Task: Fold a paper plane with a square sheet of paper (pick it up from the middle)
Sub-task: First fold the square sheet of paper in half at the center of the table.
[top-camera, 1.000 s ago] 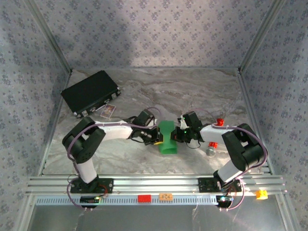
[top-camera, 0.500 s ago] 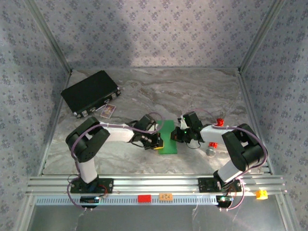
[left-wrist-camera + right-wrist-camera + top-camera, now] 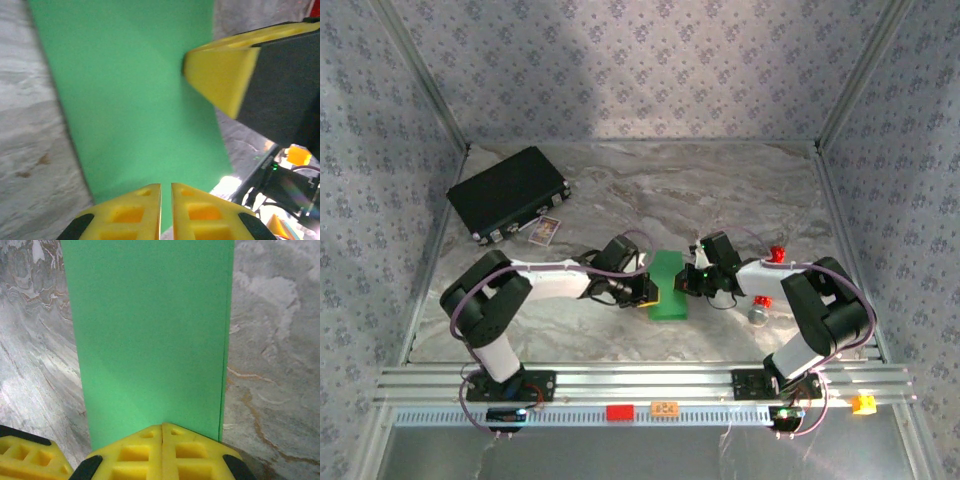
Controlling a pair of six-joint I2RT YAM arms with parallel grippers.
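The square sheet of paper (image 3: 668, 288) is bright green and lies flat on the marble table as a narrow folded strip between the two grippers. My left gripper (image 3: 646, 291) is at the strip's left edge. In the left wrist view its jaws (image 3: 166, 192) are slightly open over the paper (image 3: 135, 100), with nothing between them. My right gripper (image 3: 691, 281) is shut at the right edge. Its closed tips (image 3: 162, 427) rest on the paper (image 3: 150, 330). One of its yellow fingers (image 3: 220, 75) touches the sheet.
A black case (image 3: 508, 192) lies at the back left with a small card (image 3: 544, 231) beside it. A red cylinder (image 3: 778, 254), a small red piece (image 3: 762, 301) and a grey object (image 3: 757, 315) sit beside the right forearm. Patterned walls enclose the table.
The left arm shifted and its gripper moved along the paper's left edge. The green sheet was already a narrow strip half a second ago and still is now. The right gripper stayed put.
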